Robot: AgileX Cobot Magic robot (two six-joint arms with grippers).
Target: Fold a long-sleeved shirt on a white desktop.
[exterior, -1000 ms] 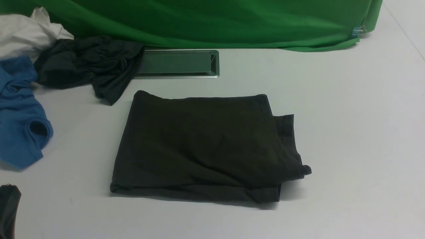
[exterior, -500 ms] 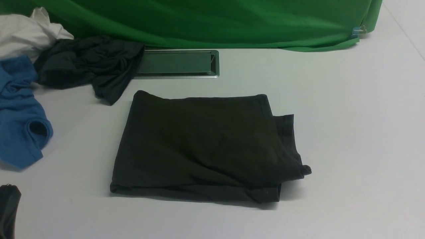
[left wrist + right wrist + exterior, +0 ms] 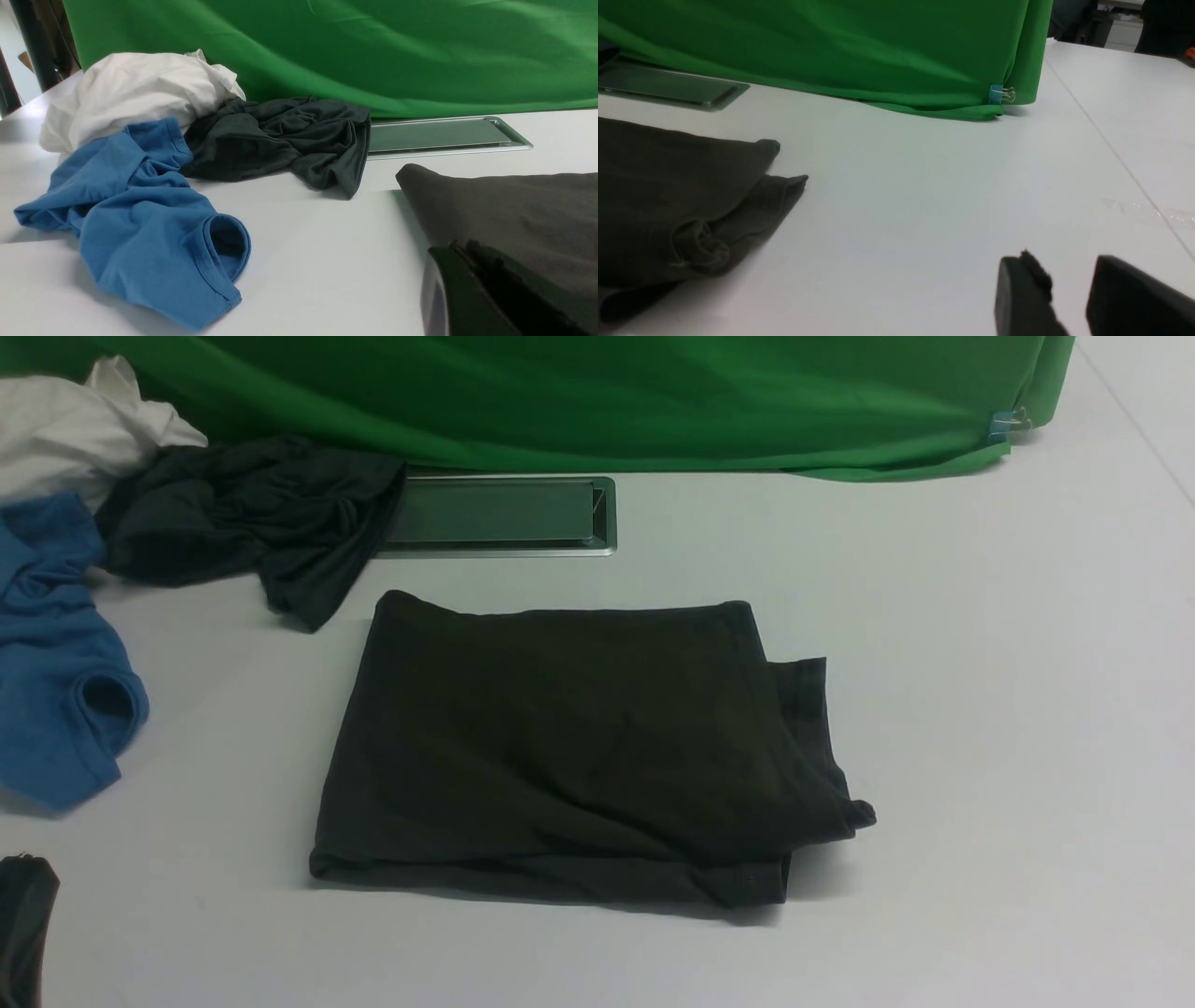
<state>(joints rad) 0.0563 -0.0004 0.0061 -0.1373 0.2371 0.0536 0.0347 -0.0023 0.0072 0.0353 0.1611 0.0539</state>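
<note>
Nearest, the left gripper (image 3: 472,261) has its jaws closed on nothing and the right gripper (image 3: 1069,289) has its jaws apart and empty, while farther on the long-sleeved shirt (image 3: 569,747) lies folded on the white worktop (image 3: 980,709), so folding seems done.

Even, diffuse overhead light falls across the white desktop (image 3: 980,709), leaving only a thin soft shadow under the near edge of the long-sleeved shirt (image 3: 569,756), whose dark cloth swallows nearly all fold detail. The green backdrop (image 3: 597,392) shows gentle highlights along its creases, and no hard glare appears anywhere. In the 2 wrist views the close-up left gripper (image 3: 472,289) and right gripper (image 3: 1069,298) go soft and out of focus, while the front view stays fairly sharp with slight grain.
</note>
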